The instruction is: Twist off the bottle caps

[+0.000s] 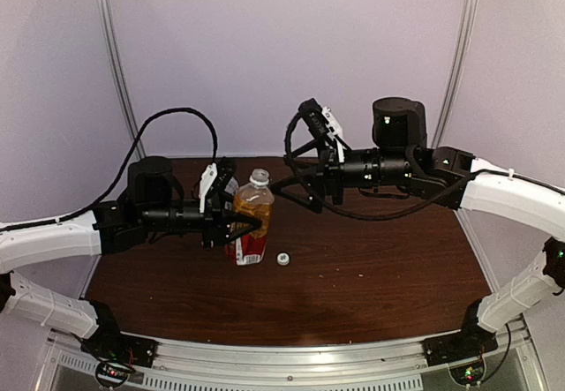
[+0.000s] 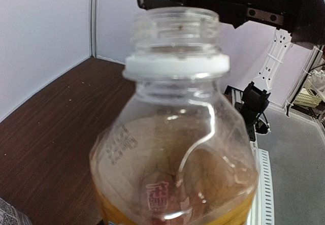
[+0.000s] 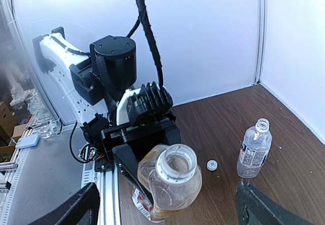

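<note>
Bottle cap (image 1: 283, 259) lies loose on the table (image 1: 380, 267) beside the bare-necked amber bottle (image 1: 252, 206) pinched by the left tool (image 1: 240, 225); beyond, the right tool (image 1: 293, 157) hangs spread, so unscrewing seems finished, the clear bottle (image 3: 253, 151) apparently open too, leaving only release.

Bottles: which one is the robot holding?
The amber bottle with the red-white label: the left gripper is clamped around its middle. The clear bottle stands by itself, with no gripper touching it.
</note>
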Motion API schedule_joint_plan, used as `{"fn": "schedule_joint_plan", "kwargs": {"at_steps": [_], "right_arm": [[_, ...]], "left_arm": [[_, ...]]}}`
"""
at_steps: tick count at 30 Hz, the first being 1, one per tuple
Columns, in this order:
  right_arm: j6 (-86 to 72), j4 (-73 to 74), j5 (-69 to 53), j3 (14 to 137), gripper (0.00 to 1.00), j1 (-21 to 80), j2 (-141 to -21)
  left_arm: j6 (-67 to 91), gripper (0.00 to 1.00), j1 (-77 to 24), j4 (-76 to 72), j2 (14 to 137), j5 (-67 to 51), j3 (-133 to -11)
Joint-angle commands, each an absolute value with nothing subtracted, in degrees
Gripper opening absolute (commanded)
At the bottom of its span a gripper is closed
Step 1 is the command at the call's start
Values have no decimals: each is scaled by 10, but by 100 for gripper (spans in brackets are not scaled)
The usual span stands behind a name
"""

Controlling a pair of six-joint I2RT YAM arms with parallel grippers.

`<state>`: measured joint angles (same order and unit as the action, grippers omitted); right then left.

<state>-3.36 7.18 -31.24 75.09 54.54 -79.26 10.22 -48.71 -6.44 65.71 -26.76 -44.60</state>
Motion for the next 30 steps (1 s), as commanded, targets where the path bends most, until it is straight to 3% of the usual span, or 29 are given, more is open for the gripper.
{"fn": "schedule_joint_plan", "kwargs": {"at_steps": [1,5,12,23,27,30], "right_arm": [[-41,84,-341,780,93,548,-820],[-48,82,-354,797,89,549,-842],[-67,60,-386,805,68,551,-862],[-79,48,-404,808,49,552,-873],[-79,46,-408,809,33,552,-875],[-78,45,-405,806,13,552,-872]], "left_arm": [[113,37,-488,-122,662,-332,-460],[116,37,-490,-130,662,-343,-455],[117,38,-494,-130,668,-349,-454],[117,38,-499,-130,676,-349,-455],[117,40,-500,-128,677,-347,-457],[117,42,-500,-124,676,-339,-458]]}}
